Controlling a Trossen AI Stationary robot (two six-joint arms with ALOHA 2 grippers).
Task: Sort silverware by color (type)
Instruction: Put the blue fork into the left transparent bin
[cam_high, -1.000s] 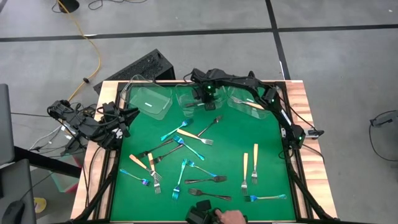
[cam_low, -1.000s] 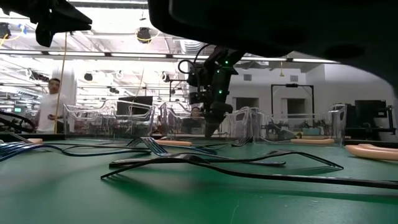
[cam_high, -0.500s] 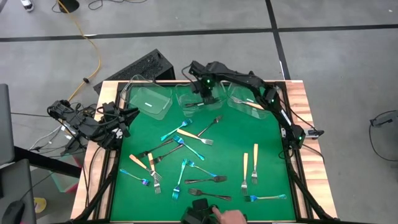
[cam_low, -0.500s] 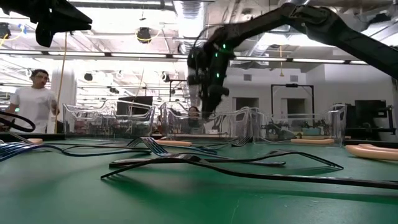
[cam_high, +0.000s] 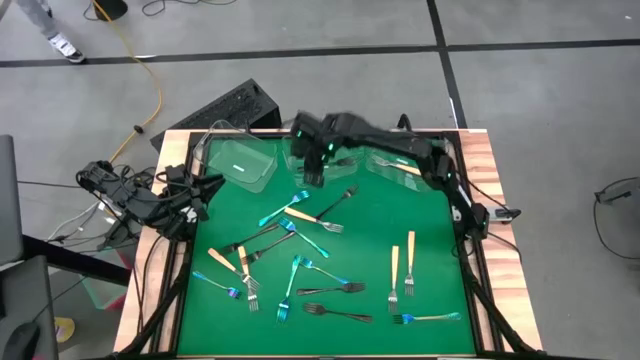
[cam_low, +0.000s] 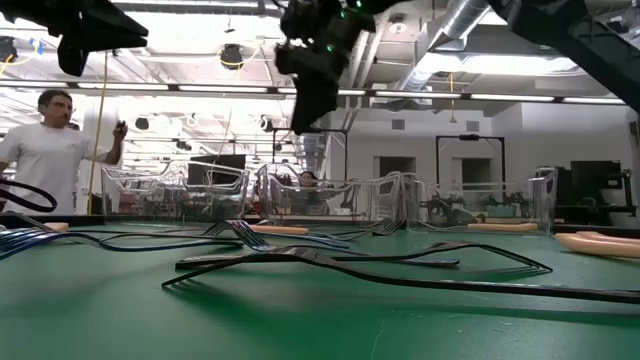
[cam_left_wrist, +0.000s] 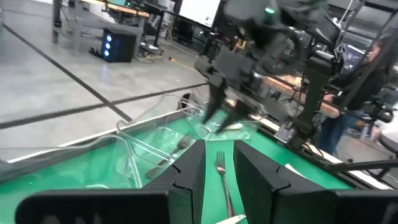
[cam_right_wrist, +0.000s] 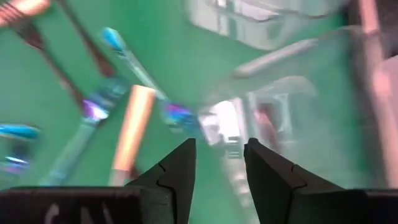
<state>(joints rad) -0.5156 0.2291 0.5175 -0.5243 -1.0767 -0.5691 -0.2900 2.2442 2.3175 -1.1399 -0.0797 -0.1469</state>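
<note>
Right arm's tool (cam_high: 312, 176) hangs over the far middle of the green-topped counter (cam_high: 430, 270), just counter-side of the clear plastic tubs (cam_high: 243, 160). Its two dark fingers (cam_right_wrist: 177, 171) stand apart with nothing between them: released, empty.

Nearest pickable pieces lie toward the counter's centre from that tool: a shiny teal-blue fork (cam_high: 284, 208), a cream-handled fork with silver tines (cam_high: 313, 221) and a dark grey metal fork (cam_high: 338, 202), crossing one another just below it in the high view. The teal fork's long axis runs diagonally, tines pointing up toward the tool; the cream one lies across it on the opposite slant.

Judgement: the right tool is clearly the nearer one for this cluster; it would need to drop down and turn its jaws across whichever handle it picks.

Left arm's tool (cam_high: 200, 197) waits at the left counter edge, well apart from the cluster, fingers (cam_left_wrist: 189, 174) slightly parted, nothing in them.

The remaining forks lie scattered over the near half of the counter, none of them touched.
</note>
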